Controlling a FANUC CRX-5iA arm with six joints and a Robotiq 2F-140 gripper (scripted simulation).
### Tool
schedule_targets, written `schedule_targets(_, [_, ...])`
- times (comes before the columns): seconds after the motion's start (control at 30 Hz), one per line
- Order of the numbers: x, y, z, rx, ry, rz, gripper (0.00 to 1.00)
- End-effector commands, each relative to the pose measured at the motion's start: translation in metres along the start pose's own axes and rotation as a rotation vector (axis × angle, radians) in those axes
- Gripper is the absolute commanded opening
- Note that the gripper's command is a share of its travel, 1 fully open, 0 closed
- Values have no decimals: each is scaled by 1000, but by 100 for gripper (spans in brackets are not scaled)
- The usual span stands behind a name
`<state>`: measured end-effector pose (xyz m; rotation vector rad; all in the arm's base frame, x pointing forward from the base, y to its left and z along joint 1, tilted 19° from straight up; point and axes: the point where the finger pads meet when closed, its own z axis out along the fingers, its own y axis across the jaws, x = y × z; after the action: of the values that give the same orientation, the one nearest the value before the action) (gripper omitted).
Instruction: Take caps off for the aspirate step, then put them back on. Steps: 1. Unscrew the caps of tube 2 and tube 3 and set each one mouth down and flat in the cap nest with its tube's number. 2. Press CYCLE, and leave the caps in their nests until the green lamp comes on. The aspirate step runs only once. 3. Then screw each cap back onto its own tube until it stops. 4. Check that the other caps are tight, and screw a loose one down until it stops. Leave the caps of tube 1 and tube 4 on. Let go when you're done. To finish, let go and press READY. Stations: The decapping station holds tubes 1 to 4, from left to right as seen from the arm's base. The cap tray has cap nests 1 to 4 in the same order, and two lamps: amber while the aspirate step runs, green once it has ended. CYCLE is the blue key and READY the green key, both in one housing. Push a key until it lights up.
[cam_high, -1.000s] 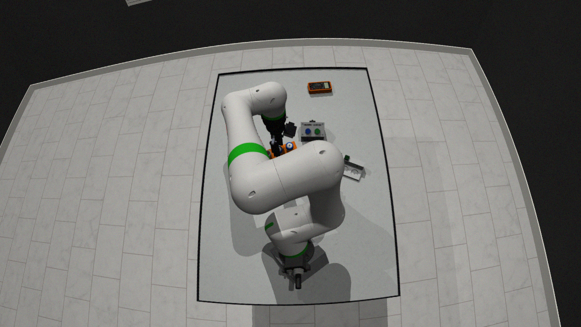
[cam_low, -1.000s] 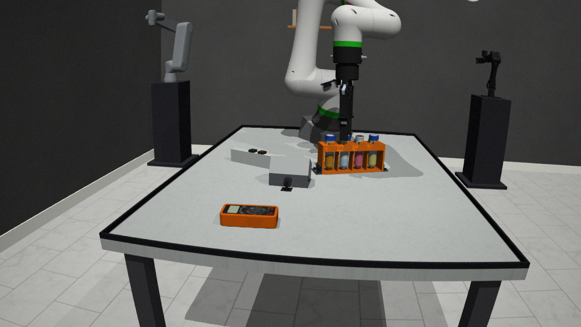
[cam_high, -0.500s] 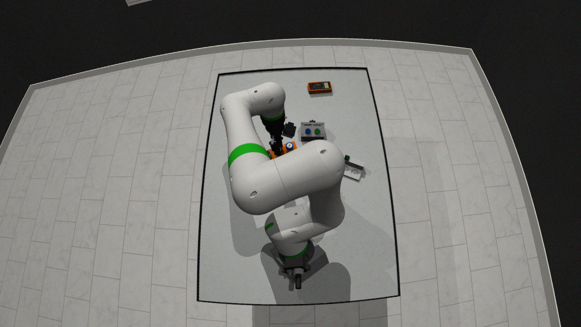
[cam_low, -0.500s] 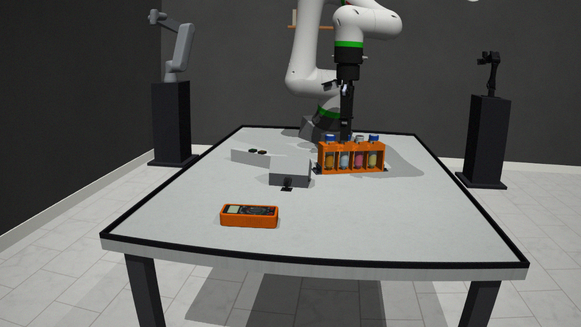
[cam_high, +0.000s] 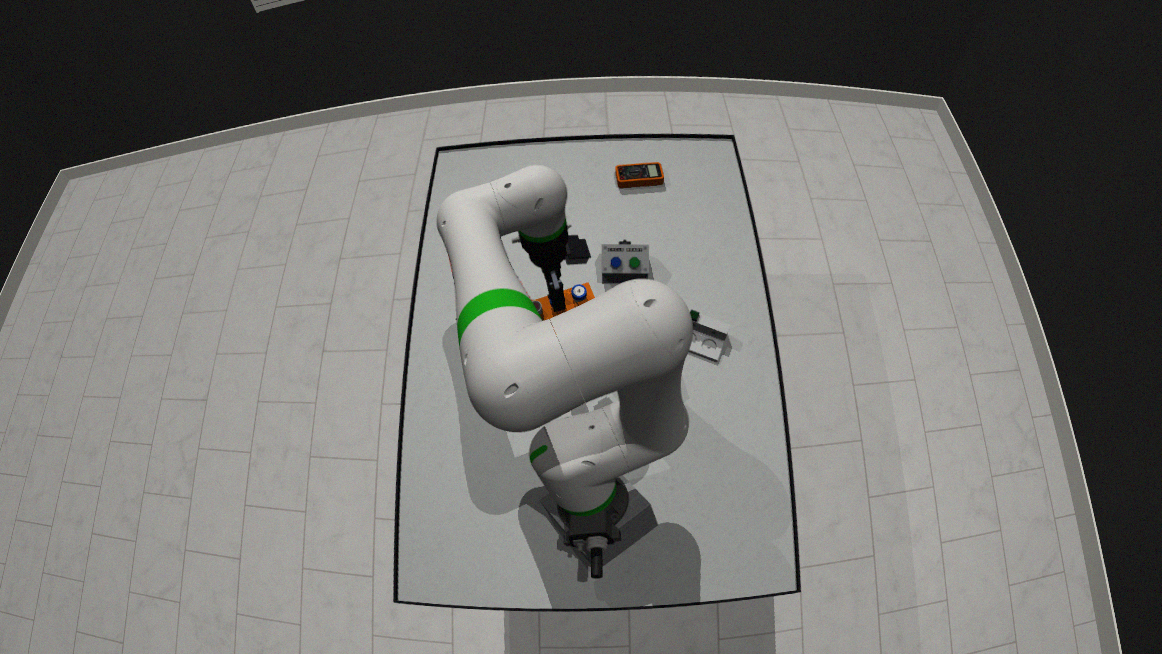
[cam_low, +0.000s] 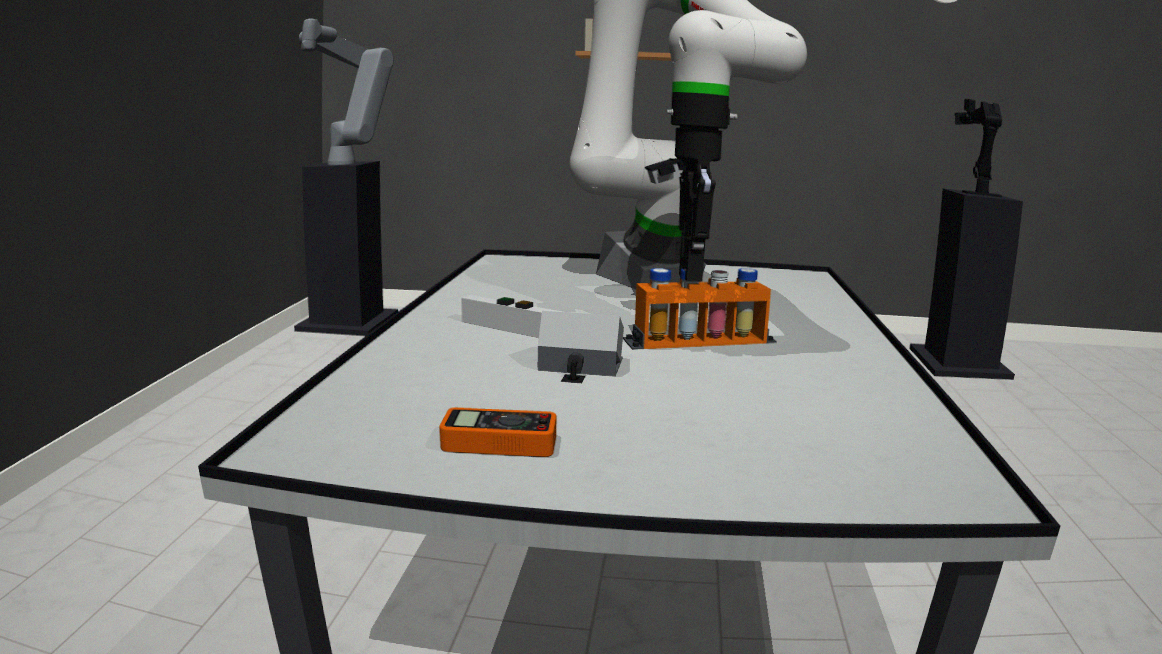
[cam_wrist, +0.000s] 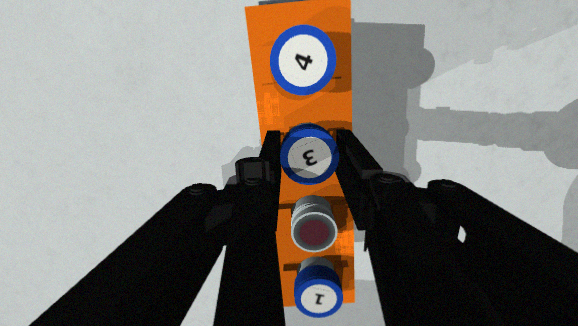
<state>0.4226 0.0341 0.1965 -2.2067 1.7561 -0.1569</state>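
The orange decapping station (cam_wrist: 306, 150) holds four tubes in a row. In the wrist view, cap 4 (cam_wrist: 303, 60) and cap 1 (cam_wrist: 318, 297) sit on their tubes. Tube 2 (cam_wrist: 313, 231) is uncapped, with a grey threaded mouth and pink liquid showing. My gripper (cam_wrist: 308, 151) points straight down over the rack (cam_low: 703, 312) and is shut on cap 3 (cam_wrist: 309, 155), one finger on each side, with the cap still on tube 3. The cap tray (cam_high: 705, 341) is mostly hidden behind my arm, so I cannot see cap 2. Both tray lamps (cam_low: 513, 303) look dark.
The grey key housing (cam_high: 626, 262) with the blue CYCLE key (cam_high: 615, 263) and the green READY key (cam_high: 634, 263) stands just beside the rack. An orange multimeter (cam_low: 497, 430) lies near the far table edge. Two pillars with small robot arms stand off the table.
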Motion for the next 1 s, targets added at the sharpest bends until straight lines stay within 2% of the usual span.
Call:
schedule_targets(0.0, [1,-1,-1,2,-17,-247,30])
schedule_targets(0.2, [1,-1,-1,4,-17,-547,30])
schedule_targets(0.3, [1,-1,-1,5,-17,-595,30])
schedule_targets(0.47, [1,-1,-1,5,-17,-595,30])
schedule_targets(0.5, [1,-1,-1,5,-17,-595,41])
schedule_targets(0.9, [1,-1,-1,5,-17,-595,41])
schedule_targets(0.97, [1,-1,-1,3,-17,-428,41])
